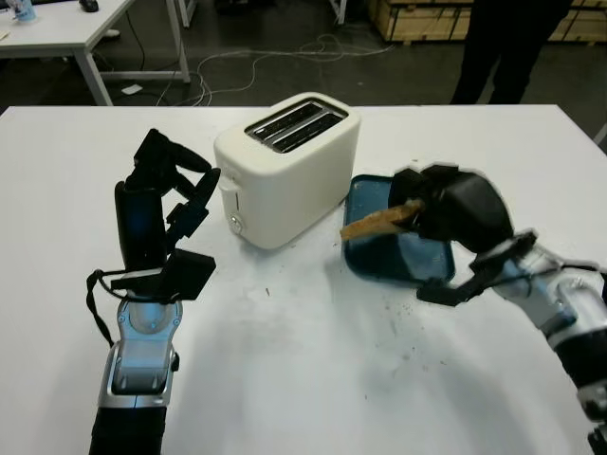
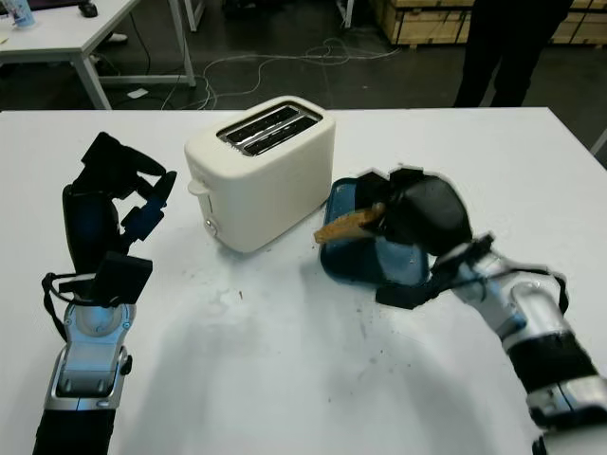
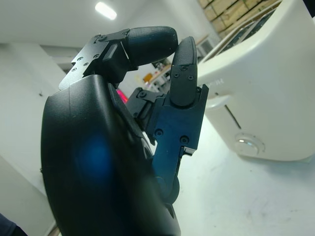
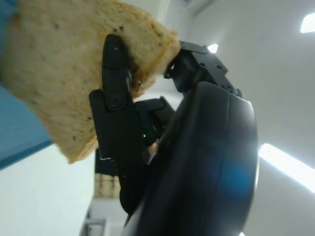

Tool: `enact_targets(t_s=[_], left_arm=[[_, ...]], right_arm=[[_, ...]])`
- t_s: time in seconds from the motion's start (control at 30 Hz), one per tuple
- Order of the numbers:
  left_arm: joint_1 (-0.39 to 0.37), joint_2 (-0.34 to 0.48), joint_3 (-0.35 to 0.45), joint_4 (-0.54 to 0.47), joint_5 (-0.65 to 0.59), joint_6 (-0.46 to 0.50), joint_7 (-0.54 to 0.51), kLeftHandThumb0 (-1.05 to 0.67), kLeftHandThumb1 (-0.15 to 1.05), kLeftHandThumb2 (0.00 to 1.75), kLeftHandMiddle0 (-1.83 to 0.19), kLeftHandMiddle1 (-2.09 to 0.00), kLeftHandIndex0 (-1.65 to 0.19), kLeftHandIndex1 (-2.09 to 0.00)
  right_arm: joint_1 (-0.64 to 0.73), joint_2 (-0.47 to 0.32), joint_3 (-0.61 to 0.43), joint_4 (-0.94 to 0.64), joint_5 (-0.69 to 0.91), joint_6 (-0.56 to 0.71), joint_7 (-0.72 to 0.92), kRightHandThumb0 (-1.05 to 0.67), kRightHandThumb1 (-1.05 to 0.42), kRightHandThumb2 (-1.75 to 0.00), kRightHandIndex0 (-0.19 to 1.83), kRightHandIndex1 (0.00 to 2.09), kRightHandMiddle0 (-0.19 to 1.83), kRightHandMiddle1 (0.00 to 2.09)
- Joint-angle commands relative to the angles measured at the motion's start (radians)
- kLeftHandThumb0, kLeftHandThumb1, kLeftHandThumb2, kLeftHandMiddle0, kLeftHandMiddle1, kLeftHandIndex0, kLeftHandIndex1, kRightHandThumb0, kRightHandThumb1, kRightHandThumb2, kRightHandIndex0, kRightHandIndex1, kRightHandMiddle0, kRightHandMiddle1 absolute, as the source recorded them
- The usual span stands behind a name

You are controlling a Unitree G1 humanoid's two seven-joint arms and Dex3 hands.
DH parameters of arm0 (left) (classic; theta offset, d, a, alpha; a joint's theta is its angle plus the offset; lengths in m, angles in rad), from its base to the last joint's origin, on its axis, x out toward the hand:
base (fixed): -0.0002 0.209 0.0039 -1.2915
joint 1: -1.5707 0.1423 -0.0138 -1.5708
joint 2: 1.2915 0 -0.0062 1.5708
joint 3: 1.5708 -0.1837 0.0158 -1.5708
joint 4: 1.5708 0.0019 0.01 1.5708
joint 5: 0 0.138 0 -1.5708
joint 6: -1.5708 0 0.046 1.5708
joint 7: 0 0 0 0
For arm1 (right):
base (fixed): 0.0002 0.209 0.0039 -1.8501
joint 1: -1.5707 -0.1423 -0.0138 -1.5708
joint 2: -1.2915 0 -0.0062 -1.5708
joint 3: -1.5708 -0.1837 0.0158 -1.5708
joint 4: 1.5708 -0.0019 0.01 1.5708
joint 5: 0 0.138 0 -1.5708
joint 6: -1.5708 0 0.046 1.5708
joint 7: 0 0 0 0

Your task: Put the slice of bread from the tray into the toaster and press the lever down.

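A cream two-slot toaster (image 1: 289, 166) stands mid-table, its lever (image 1: 229, 191) up on the end facing my left hand. Right of it lies a blue tray (image 1: 379, 248). My right hand (image 1: 432, 209) is shut on the slice of bread (image 1: 377, 221), holding it tilted just above the tray's left part; in the right wrist view a black finger (image 4: 115, 93) presses across the bread (image 4: 54, 78). My left hand (image 1: 171, 194) is raised left of the toaster, holding nothing, a short gap from the lever end (image 3: 231, 118).
The white table (image 1: 313, 379) carries scattered crumbs in front of the tray. A person in dark trousers (image 1: 503, 43) stands beyond the far right edge. Another table (image 1: 66, 28) and floor cables (image 1: 256, 62) lie behind.
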Motion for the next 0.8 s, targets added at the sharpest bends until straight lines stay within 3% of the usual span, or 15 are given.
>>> enact_targets(t_s=[0.0, 0.2, 0.3, 0.5, 0.63, 0.77], left_arm=[[-0.005, -0.004, 0.0, -0.003, -0.008, -0.005, 0.002, -0.31, 0.92, 0.23, -0.77, -1.75, -0.48, -1.65], [-0.01, -0.002, -0.001, -0.002, -0.004, -0.008, 0.006, -0.29, 0.92, 0.23, -0.78, -1.75, -0.48, -1.66], [-0.014, -0.002, -0.003, -0.001, -0.01, -0.009, 0.002, -0.28, 0.92, 0.23, -0.78, -1.75, -0.48, -1.66], [-0.021, -0.006, -0.006, 0.001, -0.003, 0.002, 0.007, -0.32, 0.92, 0.22, -0.79, -1.75, -0.49, -1.68], [-0.024, -0.013, -0.01, 0.005, -0.017, -0.001, 0.002, -0.32, 0.92, 0.22, -0.79, -1.75, -0.48, -1.69], [-0.023, -0.018, -0.014, 0.004, 0.006, 0.007, 0.011, -0.34, 0.92, 0.23, -0.79, -1.75, -0.48, -1.68]], right_arm=[[-0.126, -0.016, -0.032, 0.065, 0.09, -0.043, 0.092, -0.22, -0.92, -0.27, 0.82, 1.75, 0.6, 1.63], [-0.484, -0.004, 0.011, 0.375, 0.041, -0.154, 0.154, -0.16, -0.92, -0.1, 0.93, 1.66, 0.81, 1.47], [-0.659, 0.011, 0.056, 0.521, -0.008, -0.171, 0.16, -0.25, -0.92, -0.11, 1.0, 1.62, 0.94, 1.25], [-0.875, 0.055, 0.167, 0.673, -0.164, -0.147, -0.009, -0.43, -0.92, -0.21, 1.12, 1.74, 0.9, 1.7], [-0.953, 0.097, 0.21, 0.726, -0.203, -0.142, -0.048, -0.52, -0.92, -0.3, 1.2, 1.75, 0.93, 1.74], [-0.999, 0.148, 0.239, 0.757, -0.22, -0.12, -0.073, -0.49, -0.92, -0.29, 1.22, 1.75, 0.96, 1.75]])
